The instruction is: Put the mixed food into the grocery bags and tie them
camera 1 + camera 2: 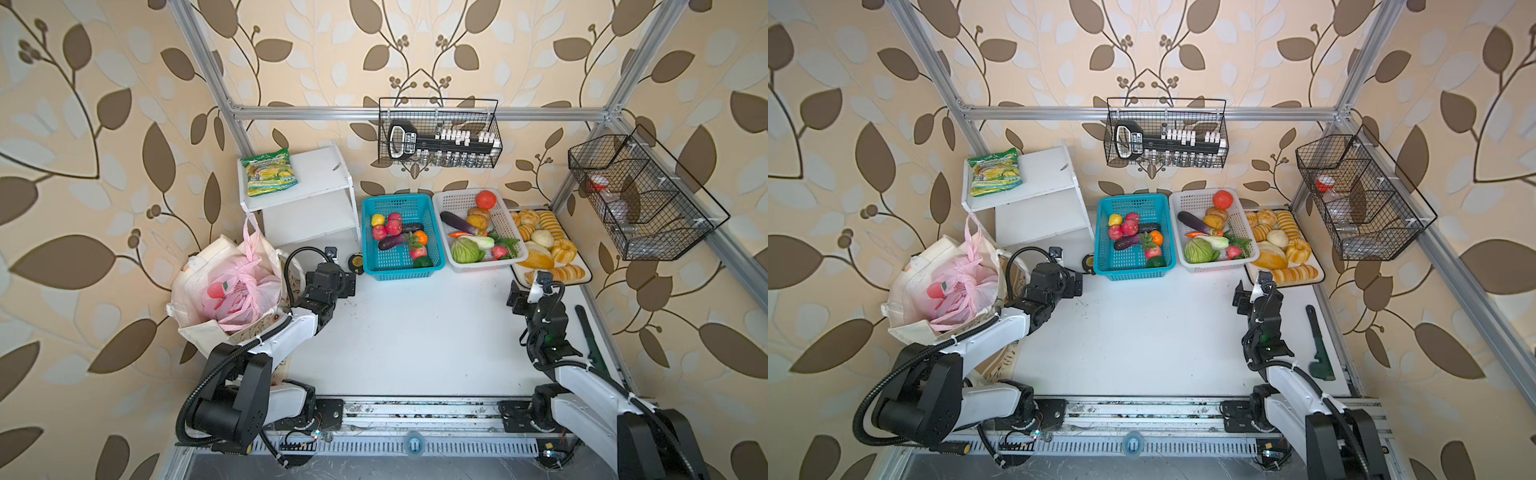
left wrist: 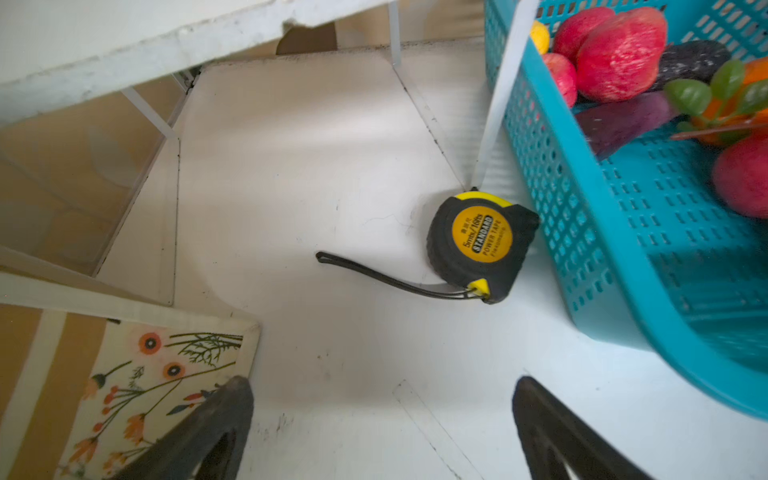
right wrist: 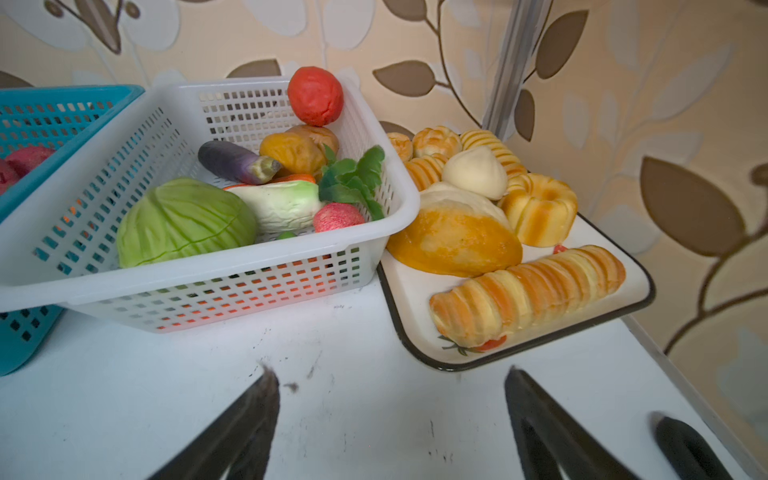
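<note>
At the counter's point(image 1: 415, 332) left edge the pink plastic bag point(image 1: 239, 291) sits bunched inside the cream tote point(image 1: 187, 286), while the left gripper point(image 2: 382, 384), jaws wide and empty, hangs beside it and the right gripper point(image 3: 390, 374), also wide and empty, hovers near the bread tray point(image 3: 415, 299).

Both top views look steeply down on the whole desk point(image 1: 415, 340). Wrist views sit low and close, facing its far edge; both catch the blue basket point(image 2: 582, 249).
</note>
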Robot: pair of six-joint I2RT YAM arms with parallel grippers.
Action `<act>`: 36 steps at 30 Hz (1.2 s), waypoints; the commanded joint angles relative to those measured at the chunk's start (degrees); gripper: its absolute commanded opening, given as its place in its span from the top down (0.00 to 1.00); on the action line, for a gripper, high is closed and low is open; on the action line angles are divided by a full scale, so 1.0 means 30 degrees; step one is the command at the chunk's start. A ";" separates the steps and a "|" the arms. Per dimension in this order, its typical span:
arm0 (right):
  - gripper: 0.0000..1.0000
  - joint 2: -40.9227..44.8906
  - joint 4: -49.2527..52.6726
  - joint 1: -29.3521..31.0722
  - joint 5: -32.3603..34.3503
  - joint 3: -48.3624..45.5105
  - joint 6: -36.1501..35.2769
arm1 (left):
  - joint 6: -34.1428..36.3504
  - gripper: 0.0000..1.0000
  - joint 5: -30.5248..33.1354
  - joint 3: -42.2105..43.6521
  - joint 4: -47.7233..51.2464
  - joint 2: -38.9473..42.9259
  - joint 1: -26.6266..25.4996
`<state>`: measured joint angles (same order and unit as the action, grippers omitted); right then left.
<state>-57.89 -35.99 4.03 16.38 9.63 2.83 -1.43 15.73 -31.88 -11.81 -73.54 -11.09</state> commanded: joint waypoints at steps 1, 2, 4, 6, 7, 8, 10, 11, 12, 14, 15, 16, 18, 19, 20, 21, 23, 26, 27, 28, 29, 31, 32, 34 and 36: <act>0.14 -0.1488 -0.2942 -0.0314 -0.1779 0.0656 -0.0881 | 0.0217 0.01 -0.0705 -0.0143 -0.2275 -0.0394 0.1324; 0.14 -0.2082 -0.2742 -0.0462 -0.2416 0.1028 -0.0928 | 0.0387 0.01 -0.1152 0.0062 -0.3185 -0.0512 0.1542; 0.14 -0.3337 -0.3291 -0.0605 -0.3478 0.1225 -0.1177 | 0.0512 0.01 -0.1642 0.0163 -0.4011 -0.0772 0.2077; 0.15 -0.4305 -0.5097 -0.0612 -0.4717 0.0478 -0.1637 | 0.0388 0.01 -0.1367 -0.0399 -0.2989 -0.1097 0.2525; 0.15 -0.4811 -0.6768 -0.0557 -0.5022 -0.0160 -0.1849 | 0.0134 0.01 -0.0773 -0.0705 -0.2182 -0.1323 0.2634; 0.14 -0.5153 -0.7877 -0.0539 -0.4585 -0.0698 -0.1694 | -0.0168 0.01 -0.0080 -0.0809 -0.1810 -0.1513 0.2643; 0.14 -0.6424 -1.0879 -0.0509 -0.4906 -0.1555 -0.1846 | -0.0608 0.01 0.0448 -0.0112 -0.2438 -0.1996 0.2643; 0.13 -0.6258 -1.0427 -0.0370 -0.4454 -0.1467 -0.1894 | -0.0677 0.01 0.0263 0.0243 -0.2933 -0.2134 0.2643; 0.12 -0.5765 -0.8893 -0.0266 -0.4006 -0.1049 -0.1794 | -0.0395 0.01 -0.0200 0.0747 -0.3802 -0.2261 0.2643; 0.03 -0.6300 -0.8945 -0.0161 -0.3272 -0.0695 -0.1683 | 0.0301 0.01 -0.1133 0.1068 -0.4650 -0.1955 0.2643; 0.01 -0.6406 -0.8590 -0.0034 -0.2100 -0.0400 -0.1320 | 0.0629 0.01 -0.1255 0.1448 -0.5585 -0.1936 0.2671; 0.00 -0.6207 -0.7787 -0.0095 -0.1444 -0.0157 -0.0950 | 0.0801 0.01 -0.1391 0.1785 -0.6551 -0.1998 0.2750; 0.00 -0.6436 -0.7940 -0.0306 -0.1289 -0.0046 -0.0676 | 0.0934 0.01 -0.2665 0.2183 -0.7479 -0.2600 0.3117; 0.00 -0.6287 -0.7583 -0.0345 -0.1315 0.0009 -0.0607 | 0.1017 0.01 -0.2923 0.2576 -0.8664 -0.3127 0.3209; 0.00 -0.6400 -0.7817 -0.0352 -0.1344 -0.0030 -0.0629 | 0.0813 0.01 -0.3098 0.2913 -0.9369 -0.3515 0.3450; 0.00 -0.6362 -0.7738 -0.0350 -0.1293 -0.0044 -0.0610 | 0.0624 0.01 -0.3759 0.3302 -1.0042 -0.3606 0.3801; 0.00 -0.6405 -0.7731 -0.0377 -0.1357 0.0011 -0.0592 | 0.0703 0.01 -0.4176 0.4149 -1.2410 -0.4253 0.3932; 0.00 -0.6349 -0.7666 -0.0377 -0.1399 0.0010 -0.0590 | 0.0500 0.01 -0.3629 0.3689 -1.0720 -0.3878 0.3934; 0.00 -0.6328 -0.7577 -0.0499 -0.1607 0.0041 -0.0542 | -0.0036 0.01 -0.2228 0.3391 -1.0569 -0.4186 0.3932; 0.00 -0.6348 -0.7546 -0.0596 -0.1818 0.0100 -0.0507 | -0.0557 0.01 -0.1433 0.2948 -0.9873 -0.4314 0.4000; 0.00 -0.6336 -0.7480 -0.0597 -0.1855 0.0101 -0.0505 | -0.0549 0.01 -0.1455 0.3047 -0.9942 -0.4197 0.4019; 0.00 -0.6338 -0.7521 -0.0593 -0.1828 0.0074 -0.0529 | -0.0523 0.01 -0.1404 0.3096 -1.0055 -0.4198 0.4009; 0.00 -0.6339 -0.7498 -0.0606 -0.1828 0.0089 -0.0533 | -0.0545 0.01 -0.1400 0.3124 -1.0047 -0.4187 0.4018; 0.00 -0.6339 -0.7532 -0.0583 -0.1830 0.0072 -0.0521 | -0.0549 0.01 -0.1406 0.3125 -1.0003 -0.4111 0.4005; 0.00 -0.6339 -0.7542 -0.0583 -0.1843 0.0072 -0.0537 | -0.0545 0.01 -0.1429 0.3125 -0.9978 -0.4067 0.4020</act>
<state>-76.60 -58.04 2.44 10.92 8.49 1.26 -1.69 9.52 -21.58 -39.62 -85.84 0.10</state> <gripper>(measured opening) 0.998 0.988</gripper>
